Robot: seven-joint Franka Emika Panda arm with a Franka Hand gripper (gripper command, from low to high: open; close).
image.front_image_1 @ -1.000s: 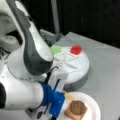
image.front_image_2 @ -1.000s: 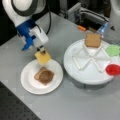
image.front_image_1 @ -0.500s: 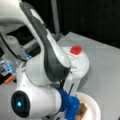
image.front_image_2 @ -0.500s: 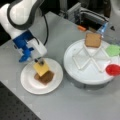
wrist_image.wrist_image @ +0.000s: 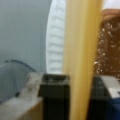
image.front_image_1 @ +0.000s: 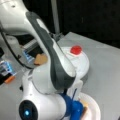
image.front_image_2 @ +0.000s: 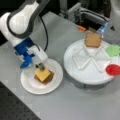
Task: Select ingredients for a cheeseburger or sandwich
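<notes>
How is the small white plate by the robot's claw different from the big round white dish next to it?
The small plate is flat and plain; the big dish is taller, with raised dividers forming compartments. The small plate carries brown pieces, with a yellow cheese square held over them by the gripper; the big dish holds separate pieces: a toast slice, a green leaf, a red disc. Both are round and white.

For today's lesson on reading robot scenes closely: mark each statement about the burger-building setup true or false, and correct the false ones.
1. The cheese square is held over the stack on the small white plate. True.
2. The gripper is over the divided tray. False: it is holding the cheese square over the small plate.
3. A toast slice remains on the divided tray. True.
4. The red disc sits on the stack. False: it is on the divided tray.
5. The green leaf piece lies on the small plate. False: it is on the divided tray.
</notes>
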